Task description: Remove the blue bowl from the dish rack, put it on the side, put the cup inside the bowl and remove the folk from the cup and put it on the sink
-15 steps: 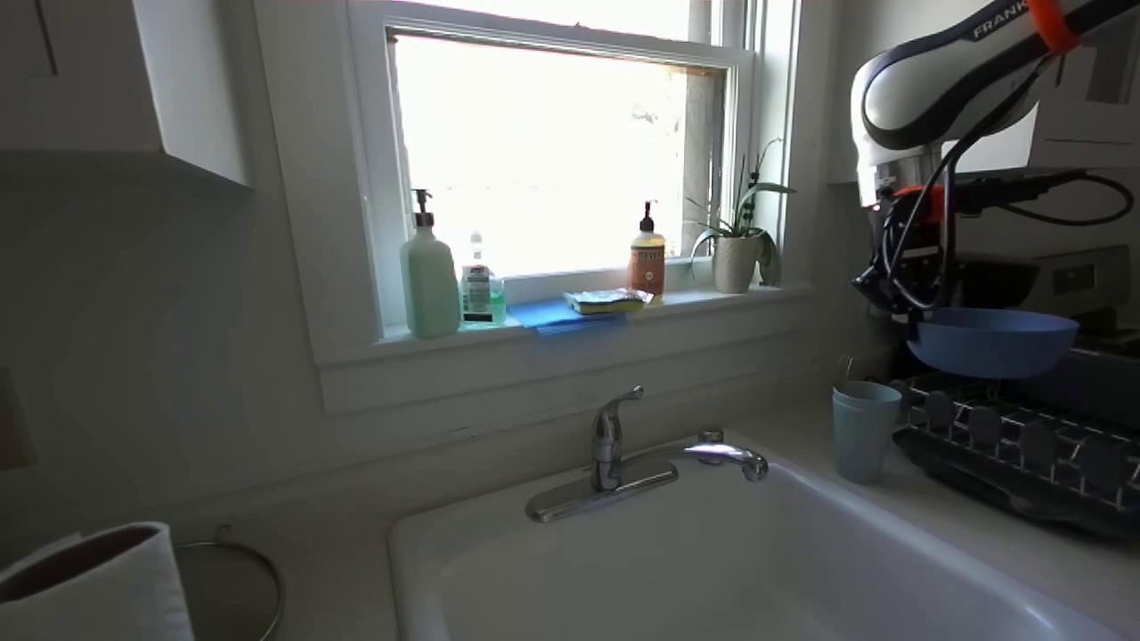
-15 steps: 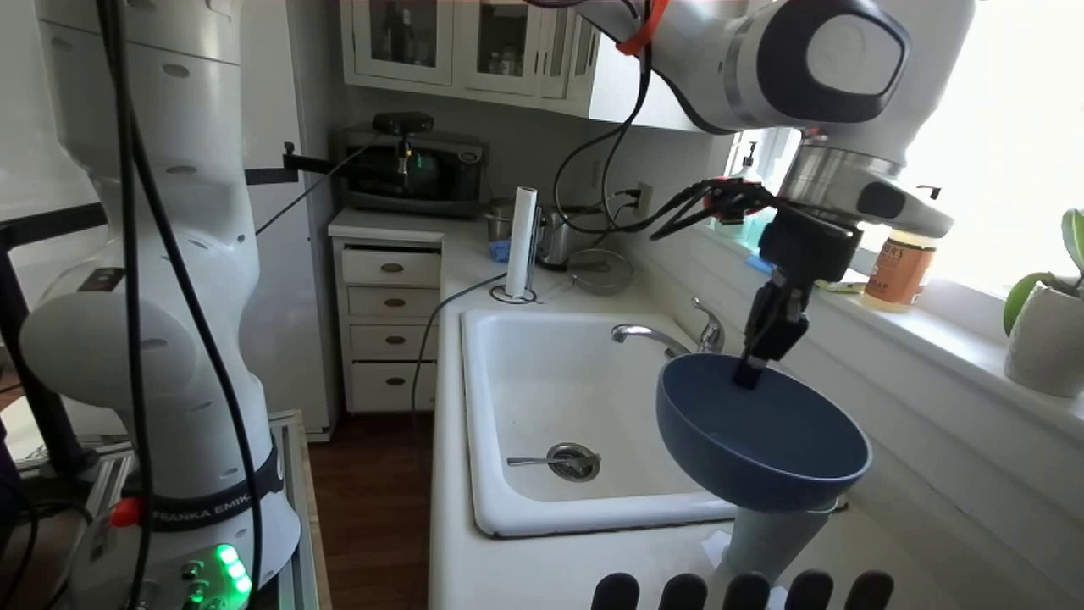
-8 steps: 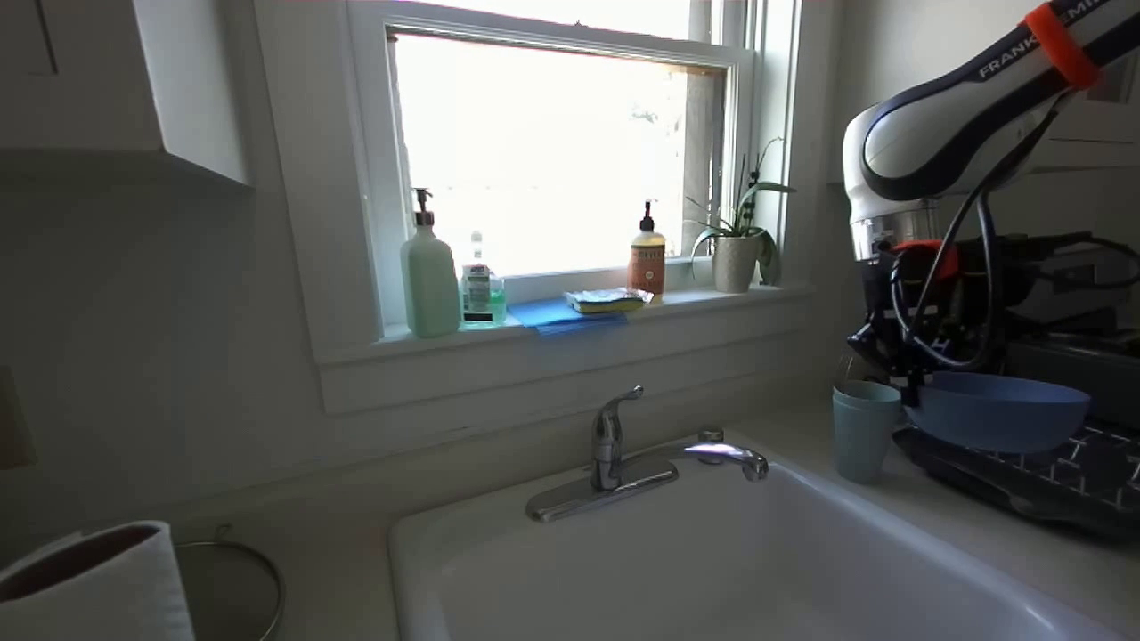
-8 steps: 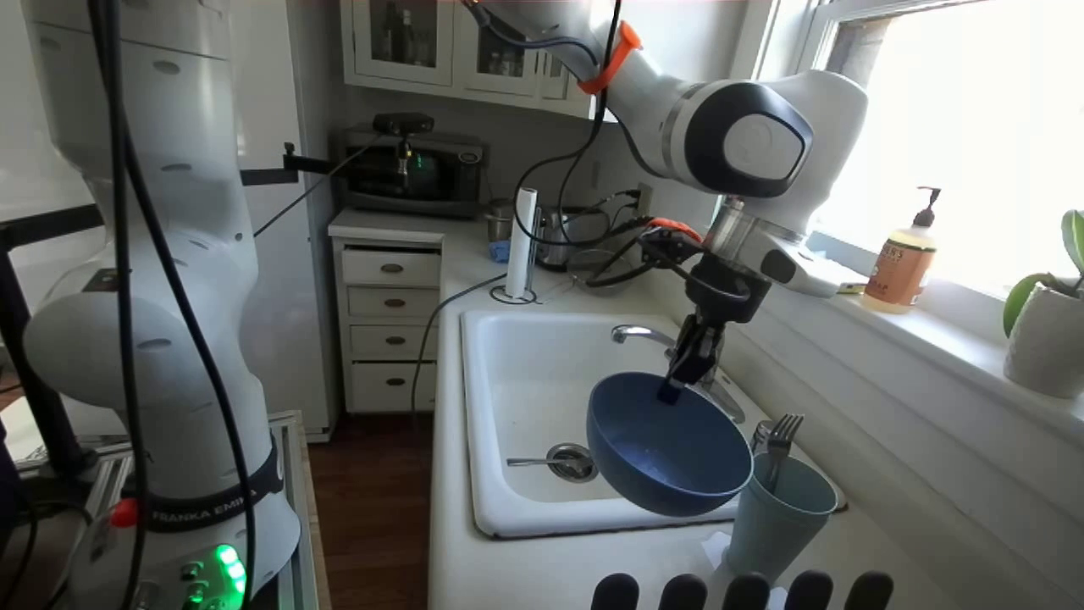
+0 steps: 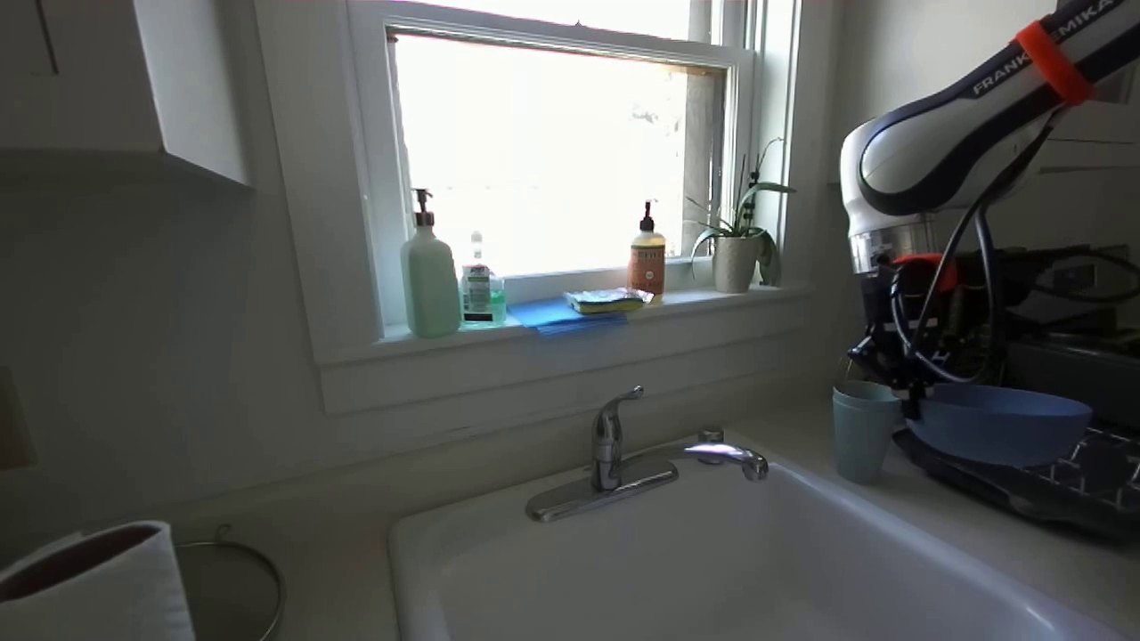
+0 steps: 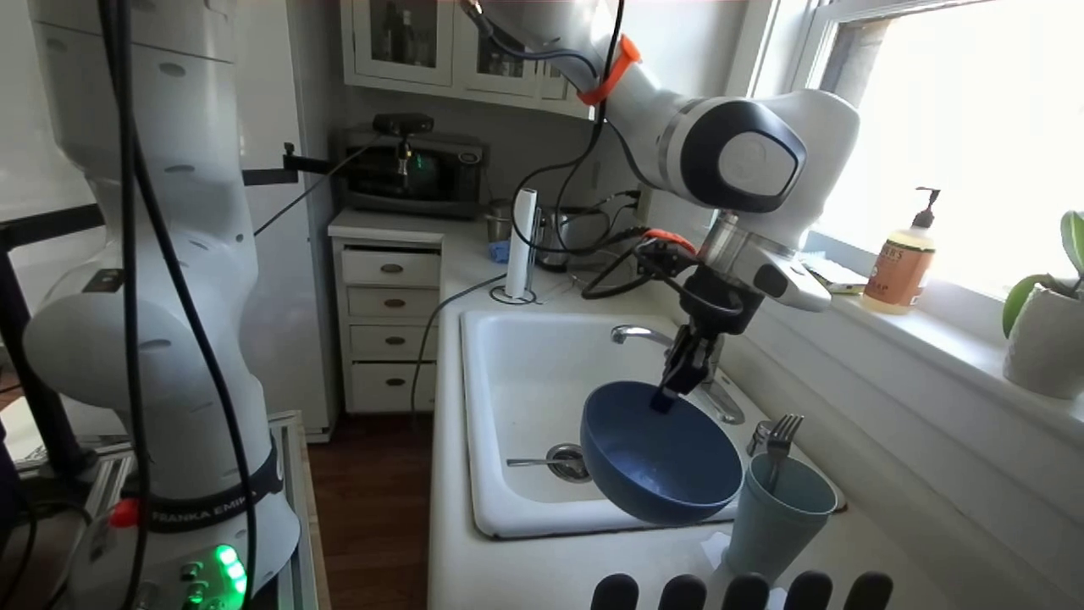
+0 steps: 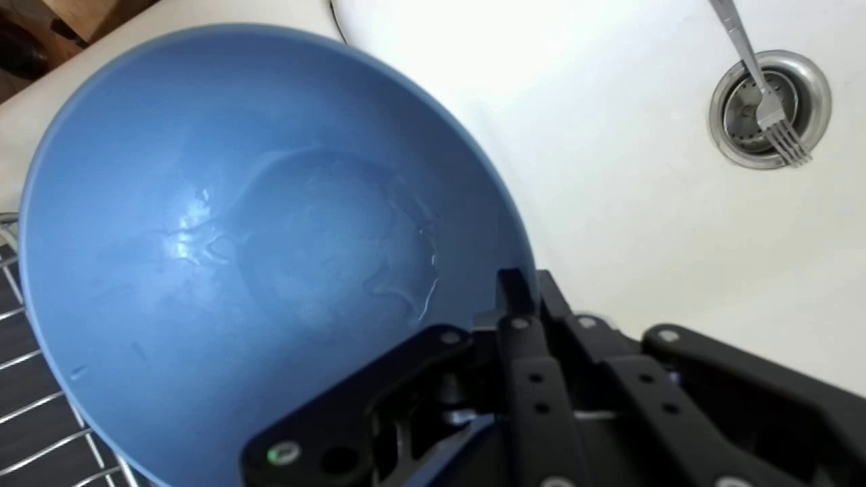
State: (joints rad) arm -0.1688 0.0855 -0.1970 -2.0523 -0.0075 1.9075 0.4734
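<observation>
My gripper [image 7: 534,287] is shut on the near rim of the blue bowl [image 7: 291,223], one finger inside and one outside. In an exterior view the bowl [image 6: 656,457] hangs tilted by the sink's [image 6: 485,474] near edge, apart from the cup [image 6: 775,529]. The cup, a pale bluish tumbler, stands upright on the counter. The folk [image 6: 780,440], a silvery fork, leans in it with tines up. Below the bowl in an exterior view lies the dark dish rack [image 5: 1006,490]; its wires also show in the wrist view.
Another fork [image 7: 758,88] lies across the sink drain. The chrome faucet [image 6: 644,333] rises behind the bowl. Bottles, among them an orange soap bottle [image 6: 902,267], and a potted plant [image 5: 736,258] line the windowsill. A paper towel roll [image 6: 521,246] stands beyond the sink.
The gripper has carried the bowl down and away from above the cup, toward the sink edge in an exterior view. The cup and its folk are now uncovered. Only slight lowering shows since half a second ago.
</observation>
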